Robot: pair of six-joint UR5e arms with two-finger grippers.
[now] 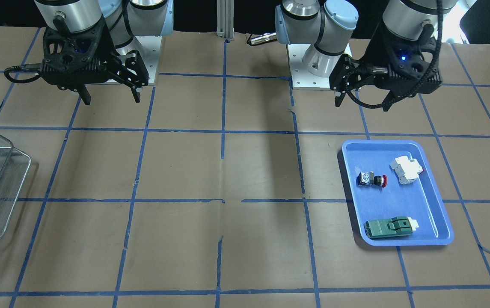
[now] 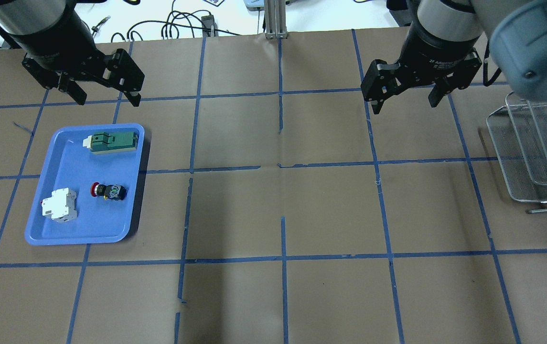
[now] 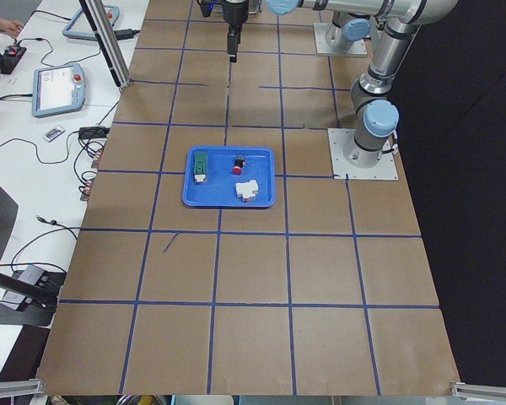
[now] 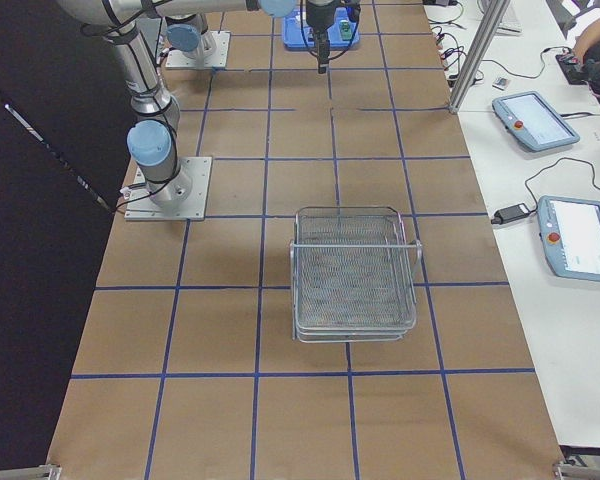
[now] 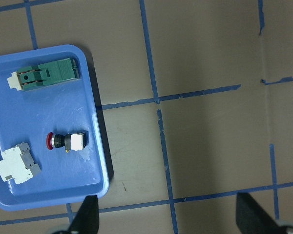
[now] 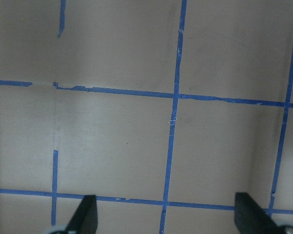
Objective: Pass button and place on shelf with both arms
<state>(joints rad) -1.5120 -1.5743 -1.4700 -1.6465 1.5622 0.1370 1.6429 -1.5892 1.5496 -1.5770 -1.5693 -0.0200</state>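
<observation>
The button point(image 1: 373, 180), with a red cap and a black-and-silver body, lies on its side in the blue tray point(image 1: 399, 243). It also shows in the overhead view point(image 2: 107, 191) and the left wrist view point(image 5: 65, 141). My left gripper point(image 2: 109, 102) is open and empty. It hangs high over the table beyond the tray's far edge point(image 1: 361, 105). The wire-mesh shelf point(image 2: 536, 143) stands at the table's right end point(image 4: 355, 270). My right gripper point(image 2: 403, 106) is open and empty, raised to the left of the shelf point(image 1: 111, 99).
The blue tray point(image 2: 77, 236) also holds a white breaker block point(image 2: 59, 205) and a green flat module point(image 2: 113, 142). Brown paper with a blue tape grid covers the table. Operator tablets and cables lie on a side bench beyond the table's far edge.
</observation>
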